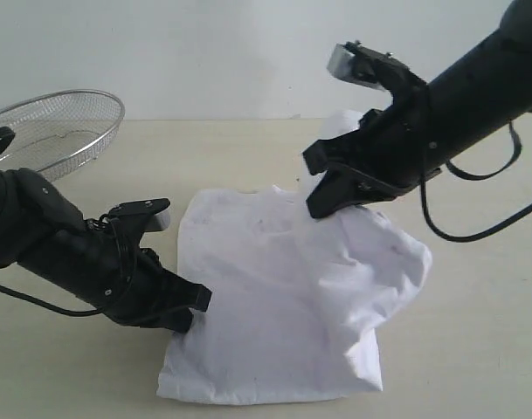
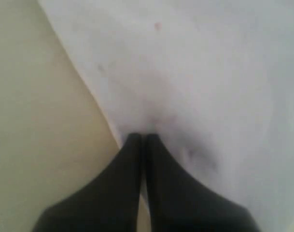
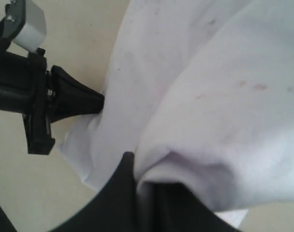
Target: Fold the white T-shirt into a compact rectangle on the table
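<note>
We are mid-fold. The soft white cotton T-shirt [image 1: 274, 305] lies plain side up near the front edge of the pale beige matte tabletop [image 1: 475, 349], with its far right part lifted into a puffy, rumpled crease. Our left gripper [image 1: 194, 304] is clamped on the shirt's left edge, low against the tabletop. Our right gripper [image 1: 322, 199] pinches the raised fold. Next, we judge, the right arm must carry that limp cloth across and lay it flat without dragging the layers beneath.

White T-shirt [image 1: 274, 297], pale beige table [image 1: 475, 349], silver mesh basket [image 1: 65, 131].
</note>
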Action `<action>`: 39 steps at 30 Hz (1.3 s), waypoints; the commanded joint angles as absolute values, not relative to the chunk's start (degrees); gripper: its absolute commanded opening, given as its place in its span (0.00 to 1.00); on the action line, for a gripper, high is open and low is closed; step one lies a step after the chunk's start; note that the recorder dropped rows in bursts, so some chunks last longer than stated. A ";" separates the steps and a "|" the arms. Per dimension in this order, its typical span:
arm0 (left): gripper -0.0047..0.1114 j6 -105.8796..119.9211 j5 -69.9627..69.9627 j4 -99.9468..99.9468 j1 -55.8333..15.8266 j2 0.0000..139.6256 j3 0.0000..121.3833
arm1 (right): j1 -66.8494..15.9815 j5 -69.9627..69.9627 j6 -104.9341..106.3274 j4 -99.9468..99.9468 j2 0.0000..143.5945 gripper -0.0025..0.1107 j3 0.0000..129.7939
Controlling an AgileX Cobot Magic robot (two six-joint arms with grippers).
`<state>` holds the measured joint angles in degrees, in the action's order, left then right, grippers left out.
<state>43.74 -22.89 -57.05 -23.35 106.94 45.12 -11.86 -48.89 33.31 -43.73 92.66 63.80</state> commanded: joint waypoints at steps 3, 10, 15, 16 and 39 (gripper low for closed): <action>0.08 44.12 -22.47 -56.73 -24.07 108.34 44.79 | -19.39 -37.28 29.53 -43.63 94.24 0.02 63.56; 0.08 44.79 -22.87 -55.90 -24.07 108.07 44.79 | -21.29 -37.41 28.61 -43.01 100.73 0.02 63.56; 0.08 44.79 -24.02 -54.11 -23.96 103.18 44.79 | -21.29 -37.85 28.38 -42.61 103.72 0.02 63.56; 0.08 44.79 -24.02 -53.95 -23.86 101.25 44.79 | -21.29 -37.75 28.38 -42.61 104.18 0.02 63.56; 0.08 -6.25 -40.13 -3.06 -23.86 56.68 44.57 | -29.88 -37.84 30.26 -47.38 107.76 0.63 67.53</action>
